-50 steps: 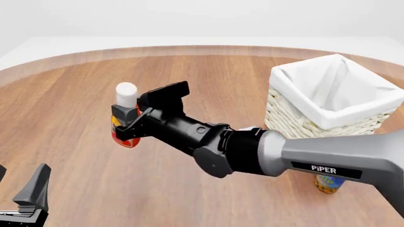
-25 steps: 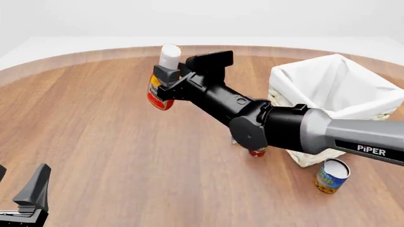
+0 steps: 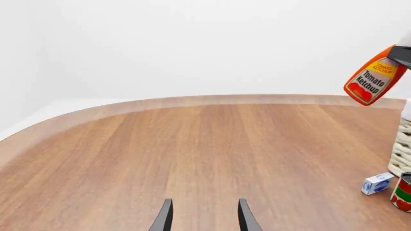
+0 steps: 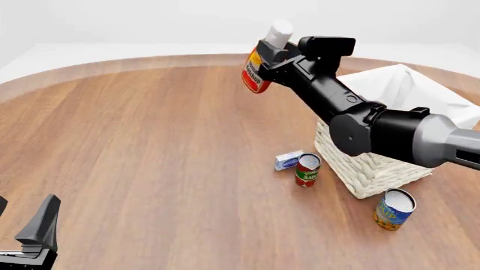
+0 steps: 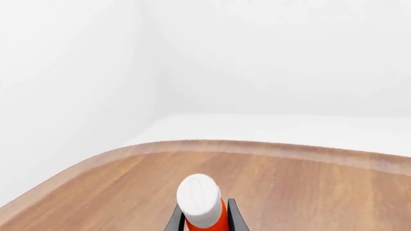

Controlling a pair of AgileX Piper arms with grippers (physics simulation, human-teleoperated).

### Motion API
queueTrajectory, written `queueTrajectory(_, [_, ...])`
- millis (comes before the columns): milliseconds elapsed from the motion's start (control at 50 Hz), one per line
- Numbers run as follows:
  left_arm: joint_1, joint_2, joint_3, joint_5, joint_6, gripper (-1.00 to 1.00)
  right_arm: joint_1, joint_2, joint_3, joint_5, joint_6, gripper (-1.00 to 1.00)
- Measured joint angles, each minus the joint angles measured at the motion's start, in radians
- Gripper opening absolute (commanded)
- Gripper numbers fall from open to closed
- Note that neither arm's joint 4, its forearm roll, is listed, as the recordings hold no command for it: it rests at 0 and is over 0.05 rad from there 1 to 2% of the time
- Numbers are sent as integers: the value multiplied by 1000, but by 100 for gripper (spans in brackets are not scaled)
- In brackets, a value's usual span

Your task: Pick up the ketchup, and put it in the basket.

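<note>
The ketchup [image 4: 258, 72], a red bottle with a white cap and a yellow-and-white label, hangs tilted in the air above the table. My right gripper [image 4: 271, 56] is shut on its upper part. It hangs just left of the basket [image 4: 372, 170], a cream wicker one with a white cloth liner. The right wrist view shows the ketchup's white cap [image 5: 200, 194] between the fingers [image 5: 235, 217]. From the left wrist the ketchup [image 3: 375, 80] is high at the far right. My left gripper [image 3: 204, 214] is open and holds nothing, low at the table's near left [image 4: 36, 233].
A red-and-green tomato sauce can [image 4: 307, 170] and a small white-and-blue box [image 4: 287, 160] stand just left of the basket's near corner. A blue-and-yellow can [image 4: 393, 209] stands in front of the basket. The basket's wicker edge [image 3: 403, 144] shows in the left wrist view.
My right arm has carried the ketchup up and to the right, from the table's middle left to beside the basket. The red-and-green can and the box have come into sight. The left gripper has not moved.
</note>
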Motion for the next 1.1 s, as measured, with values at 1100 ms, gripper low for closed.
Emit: queueTrajectory(1100, [0,0,0,0,0,100,-479,-330,366,-119,32,-100])
